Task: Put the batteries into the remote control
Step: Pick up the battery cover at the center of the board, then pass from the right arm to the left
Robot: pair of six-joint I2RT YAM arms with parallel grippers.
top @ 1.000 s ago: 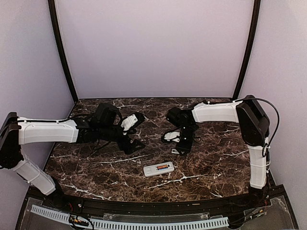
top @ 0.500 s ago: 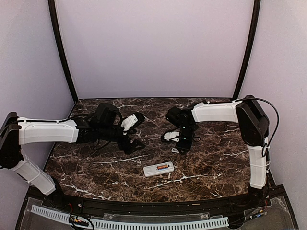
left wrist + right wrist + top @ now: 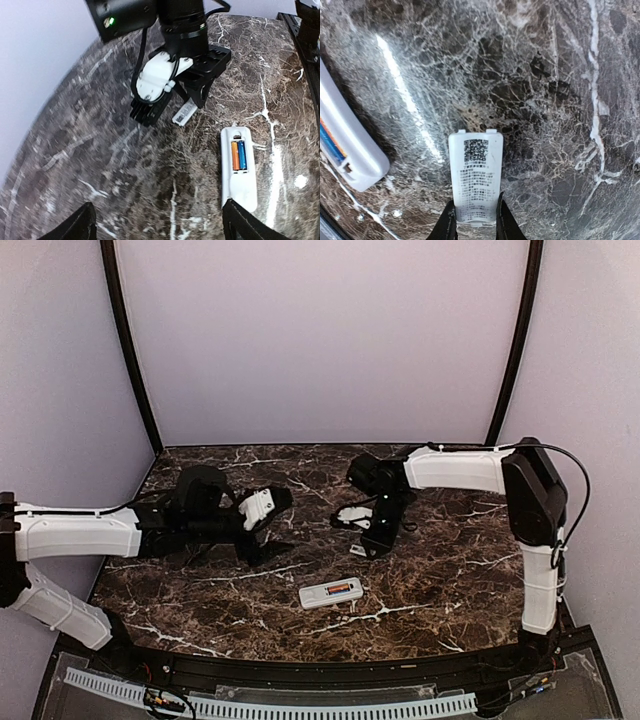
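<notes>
Dark marble table [image 3: 450, 575] lay under both arms. The right gripper [image 3: 474, 222] pinched the near end of a labelled white cover [image 3: 475, 175], and the left gripper [image 3: 162, 224] hung with its jaws spread wide, holding nothing. Near the cover, toward the bases, the remote [image 3: 239, 172] lay back-up on the stone, with the orange battery [image 3: 235, 156] and the blue battery [image 3: 242, 155] side by side in its open bay.

White remote control [image 3: 331, 592] lying flat, back up (battery bay uncovered), toward 6 o'clock from the table's [image 3: 200, 590] centre. Orange battery [image 3: 235, 155] and blue battery [image 3: 242, 155] sit side by side inside.
</notes>
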